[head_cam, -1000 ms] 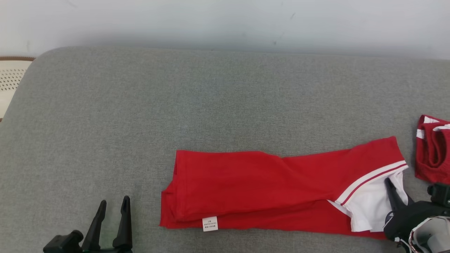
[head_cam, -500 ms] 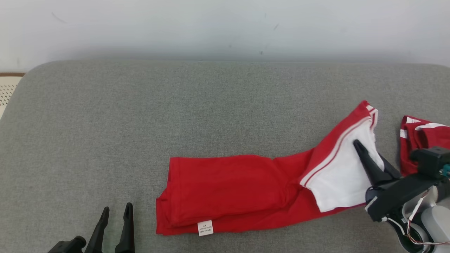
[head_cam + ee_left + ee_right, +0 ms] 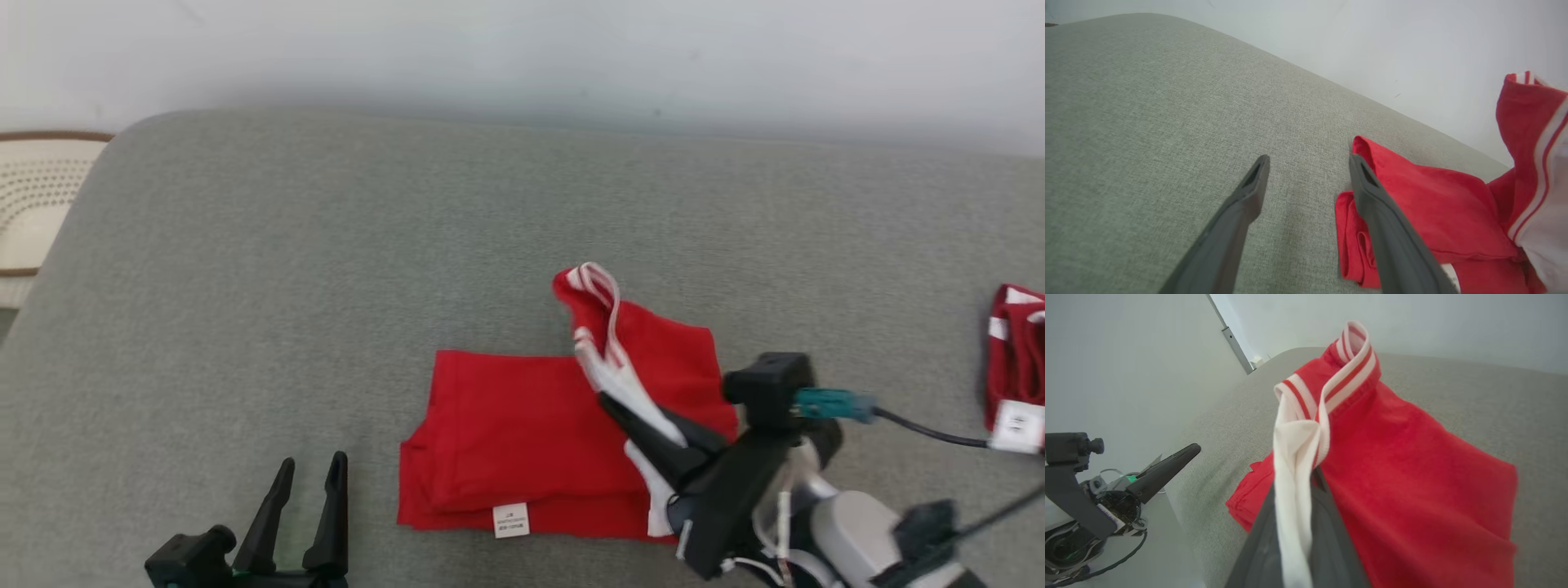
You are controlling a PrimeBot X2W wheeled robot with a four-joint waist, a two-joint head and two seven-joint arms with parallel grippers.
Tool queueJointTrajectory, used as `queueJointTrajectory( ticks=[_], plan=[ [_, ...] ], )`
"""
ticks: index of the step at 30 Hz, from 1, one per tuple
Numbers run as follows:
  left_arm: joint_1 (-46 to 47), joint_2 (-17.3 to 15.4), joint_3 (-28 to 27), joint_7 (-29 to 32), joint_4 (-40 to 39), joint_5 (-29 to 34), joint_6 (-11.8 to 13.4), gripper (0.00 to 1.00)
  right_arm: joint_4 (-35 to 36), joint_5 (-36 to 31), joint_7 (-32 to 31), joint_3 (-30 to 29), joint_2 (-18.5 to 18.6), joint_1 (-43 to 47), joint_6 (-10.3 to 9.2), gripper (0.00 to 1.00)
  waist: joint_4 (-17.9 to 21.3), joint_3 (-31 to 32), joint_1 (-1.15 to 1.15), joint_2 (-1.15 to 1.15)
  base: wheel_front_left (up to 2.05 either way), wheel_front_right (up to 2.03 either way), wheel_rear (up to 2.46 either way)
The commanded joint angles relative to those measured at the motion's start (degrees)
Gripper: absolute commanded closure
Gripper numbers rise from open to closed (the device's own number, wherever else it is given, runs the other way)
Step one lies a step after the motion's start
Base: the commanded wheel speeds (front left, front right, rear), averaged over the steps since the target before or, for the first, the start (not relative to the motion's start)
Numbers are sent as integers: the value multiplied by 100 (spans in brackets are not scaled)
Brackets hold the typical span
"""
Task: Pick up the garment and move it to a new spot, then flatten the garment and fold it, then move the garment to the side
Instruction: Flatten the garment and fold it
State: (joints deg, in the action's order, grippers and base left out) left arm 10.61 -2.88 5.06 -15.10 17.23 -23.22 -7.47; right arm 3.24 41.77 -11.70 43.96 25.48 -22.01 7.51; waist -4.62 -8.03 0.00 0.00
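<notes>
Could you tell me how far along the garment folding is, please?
Done: the red garment lies flat in layers on the grey cushion. In hand: the right gripper is shut on its striped white end, lifted over the middle. Remaining: lay that end down, then move it aside.

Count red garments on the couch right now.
2. One garment lies mid-cushion, its white-trimmed end pinched in the right claw. A second garment sits at the head view's right edge, cut off by the frame; more could lie beyond.
</notes>
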Motion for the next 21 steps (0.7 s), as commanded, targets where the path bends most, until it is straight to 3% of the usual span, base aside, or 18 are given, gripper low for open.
queueJointTrajectory(
  ticks=[1,14,15,16,17,21],
  plan=[
    [34,-8,37,-5,2,-116,-2,0,-123,-88,-16,125,-48,-130,-4,100,-244,-86,0,0,0,0,0],
    [61,-5,160,-5,-19,-229,-3,0,-1482,33,384,1016,-605,-896,-4,100,-821,-191,0,0,0,0,0],
    [54,-5,164,-5,-16,-235,-3,0,-1602,35,433,1034,-648,-946,-4,96,-834,-192,0,0,0,0,0],
    [51,-7,167,-5,-7,-245,-3,0,-1757,49,463,1021,-690,-968,-4,66,-845,-190,0,0,0,0,0],
    [50,-5,172,-5,1,-248,-3,0,-1840,100,534,1031,-765,-1001,-2,0,-856,-189,0,0,0,0,0],
    [35,-7,137,-5,-2,-236,-3,0,-2036,274,977,857,-936,-1108,-2,0,-847,-175,0,0,0,0,0]
  ],
)
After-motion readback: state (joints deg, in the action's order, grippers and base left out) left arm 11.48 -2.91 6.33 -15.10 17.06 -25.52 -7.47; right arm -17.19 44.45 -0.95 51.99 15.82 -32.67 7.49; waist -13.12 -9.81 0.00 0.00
